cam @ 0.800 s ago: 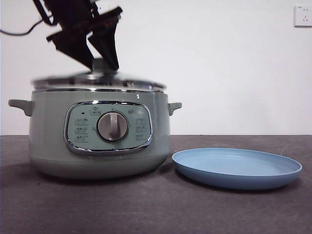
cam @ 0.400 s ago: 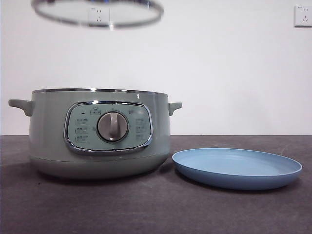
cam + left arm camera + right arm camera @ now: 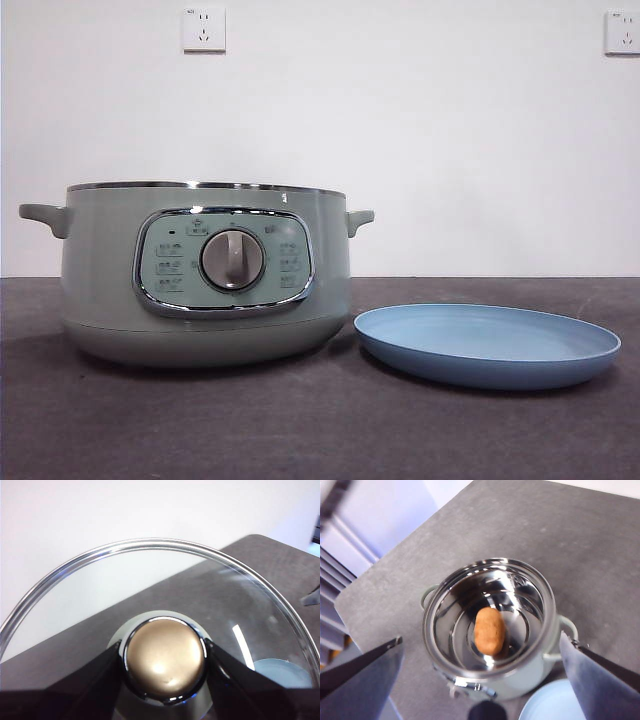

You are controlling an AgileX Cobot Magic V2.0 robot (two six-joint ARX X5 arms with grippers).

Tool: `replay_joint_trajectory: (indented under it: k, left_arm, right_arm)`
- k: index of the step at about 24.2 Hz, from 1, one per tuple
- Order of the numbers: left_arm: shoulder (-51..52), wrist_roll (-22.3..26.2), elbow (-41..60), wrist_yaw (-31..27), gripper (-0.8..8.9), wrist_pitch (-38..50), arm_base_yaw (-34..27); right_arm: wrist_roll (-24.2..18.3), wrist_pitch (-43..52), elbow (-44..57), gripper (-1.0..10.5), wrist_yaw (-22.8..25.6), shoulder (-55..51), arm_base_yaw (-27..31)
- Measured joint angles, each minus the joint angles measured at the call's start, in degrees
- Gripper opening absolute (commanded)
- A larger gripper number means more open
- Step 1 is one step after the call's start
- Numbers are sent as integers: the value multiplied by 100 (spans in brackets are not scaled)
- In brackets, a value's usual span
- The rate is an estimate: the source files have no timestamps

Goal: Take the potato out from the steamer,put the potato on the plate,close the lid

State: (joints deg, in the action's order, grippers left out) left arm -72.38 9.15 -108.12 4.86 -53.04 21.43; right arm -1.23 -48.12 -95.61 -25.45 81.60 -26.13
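Note:
The sage-green steamer (image 3: pixel 205 270) stands open at the left of the table, with no lid on it. In the right wrist view the orange-brown potato (image 3: pixel 489 630) lies on the shiny bottom of the steamer (image 3: pixel 427 625). My right gripper (image 3: pixel 482 672) hangs open high above the pot. My left gripper (image 3: pixel 165 660) is shut on the round knob of the glass lid (image 3: pixel 150 555) and holds it in the air, out of the front view. The light-blue plate (image 3: pixel 487 345) lies empty to the right of the steamer.
The table top (image 3: pixel 320 430) is dark grey, against a white wall with two sockets (image 3: pixel 203 28). The plate's rim nearly touches the steamer's base. A table edge and floor show in the right wrist view (image 3: pixel 350 580).
The left gripper has lifted the lid straight up off the steamer and out of the front view's top edge. Steamer and plate have not moved.

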Motion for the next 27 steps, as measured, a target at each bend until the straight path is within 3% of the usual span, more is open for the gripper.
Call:
replay_joint_trajectory:
  k: [10, 13, 17, 24, 27]
  left_arm:
    - [1073, 76, 0, -90, -9, -870, -595]
    - [1309, 90, 0, -577, -9, -1296, -595]
    - [1405, 118, 0, -1397, -9, -2151, -605]
    - [1412, 131, 0, -1340, -9, -2127, -610]
    - [1412, 131, 0, -1342, -9, -2124, -610]
  right_arm:
    - [-271, 17, -1419, 626, 527, 1904, -1143]
    - [-396, 31, -1829, 626, 811, 2730, -1397]
    - [-487, 142, -1915, 626, 922, 3558, -1519]
    - [-656, 72, -1915, 625, 1486, 4280, -1534]
    - [-697, 28, -1930, 587, 1499, 4417, -1565]
